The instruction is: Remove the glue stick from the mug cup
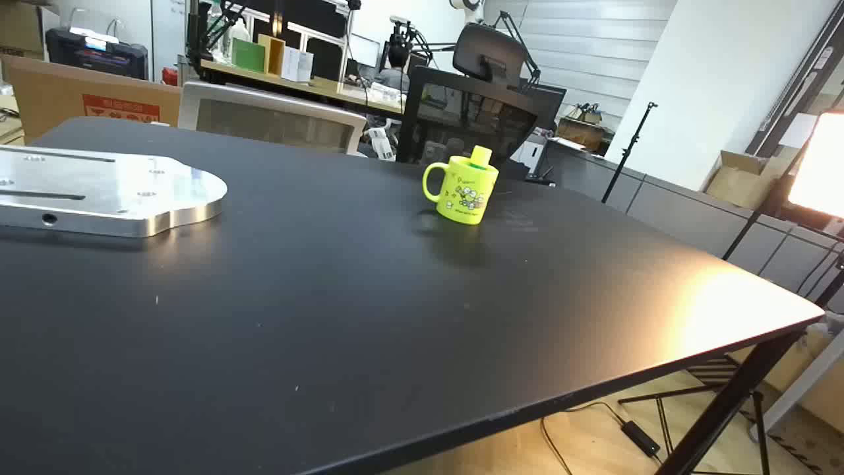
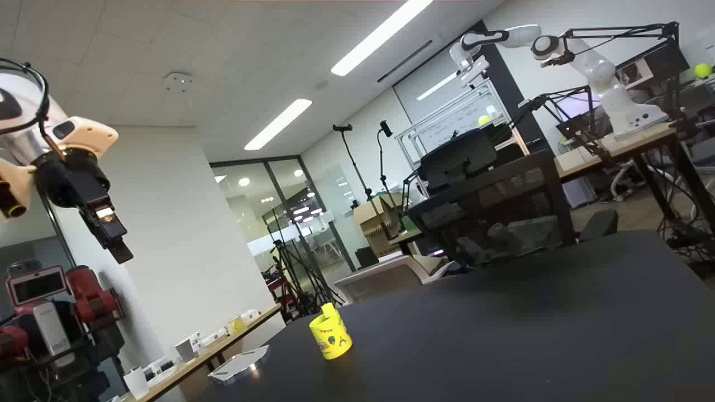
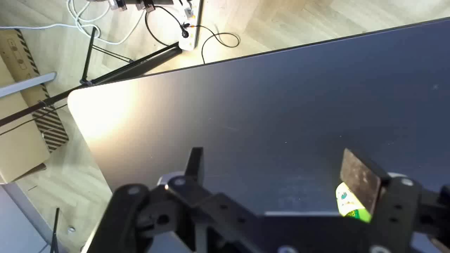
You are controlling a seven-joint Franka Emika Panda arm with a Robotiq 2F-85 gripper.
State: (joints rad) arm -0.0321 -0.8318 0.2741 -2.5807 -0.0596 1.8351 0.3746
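Observation:
The yellow-green mug cup (image 1: 465, 192) stands upright on the dark table, with its handle to the left in an exterior view. It also shows as yellow in an exterior view (image 2: 331, 338). The glue stick (image 1: 481, 156) stands in the mug, with its upper end above the rim; this end also shows in an exterior view (image 2: 329, 311). In the wrist view, my gripper (image 3: 277, 172) is open and empty above the table. Part of the mug (image 3: 346, 200) and the glue stick (image 3: 364, 214) show beside the right finger, which hides the rest. My gripper also hangs high at the left in an exterior view (image 2: 117, 243).
A silver metal plate (image 1: 99, 191) lies on the black table (image 1: 330, 297); it also shows in an exterior view (image 2: 240, 362). Chairs (image 1: 270, 115) stand behind the table's far edge. A bright lamp (image 1: 821, 165) stands beyond the table's corner.

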